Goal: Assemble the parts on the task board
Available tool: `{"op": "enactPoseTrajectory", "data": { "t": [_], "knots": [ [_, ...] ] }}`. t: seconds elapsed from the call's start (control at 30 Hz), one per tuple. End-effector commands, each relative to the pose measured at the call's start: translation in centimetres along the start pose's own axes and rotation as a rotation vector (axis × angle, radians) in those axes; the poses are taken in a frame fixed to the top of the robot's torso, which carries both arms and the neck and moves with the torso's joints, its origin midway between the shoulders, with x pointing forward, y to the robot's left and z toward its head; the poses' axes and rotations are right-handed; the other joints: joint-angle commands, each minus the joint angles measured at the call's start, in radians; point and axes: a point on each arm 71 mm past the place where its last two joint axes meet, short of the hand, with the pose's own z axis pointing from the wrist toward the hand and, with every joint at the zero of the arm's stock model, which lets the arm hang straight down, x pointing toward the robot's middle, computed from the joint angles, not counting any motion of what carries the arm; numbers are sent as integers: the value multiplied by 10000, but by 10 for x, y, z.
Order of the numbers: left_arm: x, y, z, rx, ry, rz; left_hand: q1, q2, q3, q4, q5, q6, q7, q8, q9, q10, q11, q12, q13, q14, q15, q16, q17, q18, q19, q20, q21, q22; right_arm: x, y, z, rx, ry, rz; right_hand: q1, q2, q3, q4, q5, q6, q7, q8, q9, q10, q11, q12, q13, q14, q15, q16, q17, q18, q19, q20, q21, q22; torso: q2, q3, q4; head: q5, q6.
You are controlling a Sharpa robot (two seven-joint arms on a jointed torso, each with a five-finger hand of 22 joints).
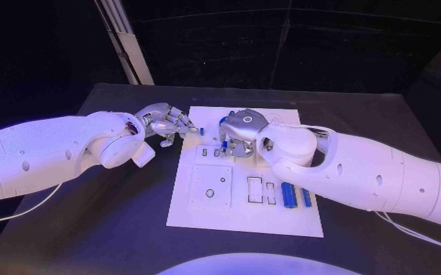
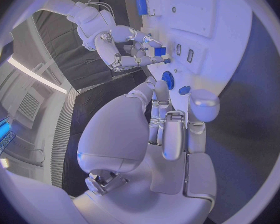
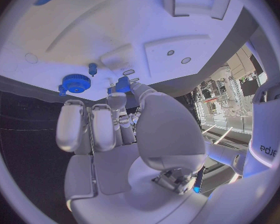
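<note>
The white task board (image 1: 276, 214) lies mid-table. My right hand (image 1: 237, 133) hovers over its far part and pinches a small blue block (image 3: 122, 83) between thumb and fingertip; the same block (image 2: 159, 51) shows from the left wrist. A blue gear (image 3: 75, 82) sits on the board near its far left edge, with a small blue peg (image 3: 92, 67) beside it. My left hand (image 1: 166, 122) is at that edge with its fingers (image 2: 160, 97) stretched toward the gear (image 2: 168, 78), holding nothing. Two blue bars (image 1: 287, 194) lie in the board's near right part.
The board carries a raised square plate (image 1: 209, 186) with holes and several small slots (image 1: 255, 186). Black table (image 1: 110, 224) surrounds the board on all sides. A pale slanted post (image 1: 124, 39) stands behind the table at the far left.
</note>
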Motion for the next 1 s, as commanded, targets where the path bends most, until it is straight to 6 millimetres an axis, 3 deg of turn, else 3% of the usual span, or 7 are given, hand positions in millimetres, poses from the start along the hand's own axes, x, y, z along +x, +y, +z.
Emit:
{"op": "enactPoseTrajectory", "data": {
  "t": [0.03, 0.33, 0.57, 1.0],
  "knots": [
    [-5, -5, 0, 554, -577, -695, 32, -69, 42, 8, 26, 49, -4, -63, -15, 30, -25, -59, -14, 717, -59, -57, 1241, -121, -22, -25, -135, -175, 2, -1, 3, 252, 452, -722, 44, -50, 53, -24, -19, 296, -247, 37, 11, 73, 16, 22, 19, 463, -66, -51, -12, -114, 39, -11, 15, 3, 5, 14, -7, 14, 1],
    [-15, -11, 0, 1466, -1632, -2222, -62, -135, 211, -29, 26, -74, 82, -165, -89, -109, 48, -252, -85, 573, -3, -367, 712, 20, -374, 18, -772, -949, 6, 0, 7, 249, 882, -898, 68, -53, 64, -42, -21, 299, -255, 39, 11, 80, 10, 23, 29, 462, -70, -54, -13, -115, 41, -13, 16, 8, 6, 24, -14, 81, -23],
    [-23, -11, 2, 1701, -2103, -2795, -60, -139, 254, -49, 28, -86, 91, -173, -99, -123, 56, -280, -96, 564, 6, -390, 684, 31, -405, 27, -829, -1007, 7, 2, 9, 83, 1057, -897, 72, -51, 68, -44, -21, 299, -255, 39, 11, 75, 9, 9, 18, 458, -71, -68, -30, -113, 37, -14, 13, 2, 10, 43, -22, 72, 13],
    [-26, -11, 5, 1762, -2237, -2909, -56, -133, 280, -59, 30, -86, 93, -175, -102, -123, 58, -289, -101, 567, 8, -386, 697, 28, -405, 31, -827, -995, 8, 7, 10, -257, 1285, -839, 80, -57, 71, -52, -31, 295, -253, 38, 9, 81, 10, 11, 29, 457, -73, -73, -34, -113, 34, -16, 10, -2, 16, 26, -10, 93, 15]
  ]
}}
